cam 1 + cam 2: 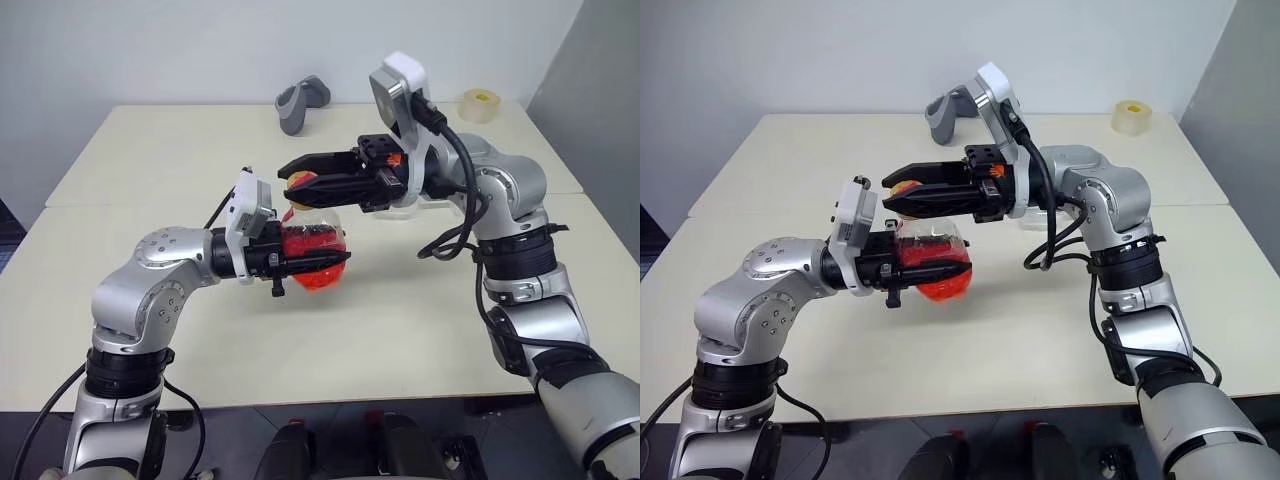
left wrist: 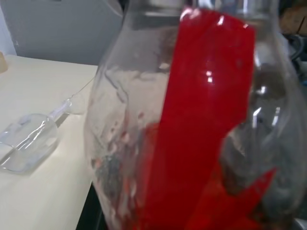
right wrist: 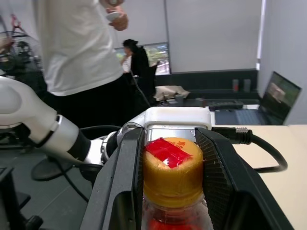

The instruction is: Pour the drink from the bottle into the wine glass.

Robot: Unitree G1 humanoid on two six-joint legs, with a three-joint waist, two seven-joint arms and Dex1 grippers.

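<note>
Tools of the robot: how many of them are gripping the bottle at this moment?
2. The left tool is clamped around the body of the bottle, held above the table. The right tool has its fingers on either side of the yellow cap.

Capped bottle (image 1: 312,250) upright, wine glass (image 2: 29,141) toppled

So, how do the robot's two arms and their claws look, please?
Both arms are silver-grey metal with rounded joints and black rings. Each wrist carries a white camera block. Left claw and right claw have two black fingers; the right shows small orange parts. Black cables loop along the right arm.
</note>
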